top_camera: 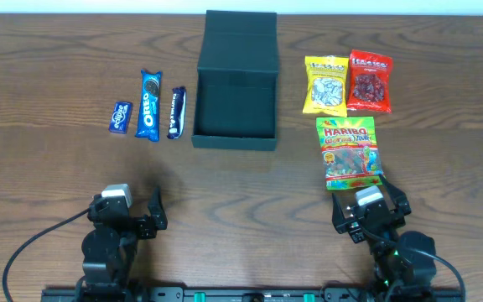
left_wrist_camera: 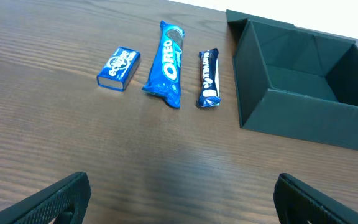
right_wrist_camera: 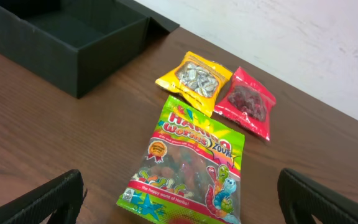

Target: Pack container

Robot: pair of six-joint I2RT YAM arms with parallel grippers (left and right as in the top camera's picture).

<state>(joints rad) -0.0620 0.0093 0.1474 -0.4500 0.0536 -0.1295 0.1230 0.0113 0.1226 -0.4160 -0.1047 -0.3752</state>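
The dark teal container (top_camera: 235, 96) stands open at the table's middle back, its flap lid folded away and its inside bare (left_wrist_camera: 303, 87) (right_wrist_camera: 61, 31). Left of it lie a small blue packet (top_camera: 121, 117) (left_wrist_camera: 118, 69), an Oreo pack (top_camera: 150, 105) (left_wrist_camera: 166, 65) and a dark blue bar (top_camera: 177, 113) (left_wrist_camera: 208, 79). To its right are a yellow bag (top_camera: 325, 85) (right_wrist_camera: 194, 79), a red bag (top_camera: 369, 81) (right_wrist_camera: 245, 102) and a Haribo bag (top_camera: 350, 153) (right_wrist_camera: 188, 165). My left gripper (top_camera: 132, 216) (left_wrist_camera: 181, 202) is open over bare wood. Just short of the Haribo bag, my right gripper (top_camera: 370, 214) (right_wrist_camera: 182, 205) is open.
The wooden table (top_camera: 49, 67) ends at a pale wall (right_wrist_camera: 291, 37) behind the container. Cables run from both arm bases at the front edge (top_camera: 23, 252).
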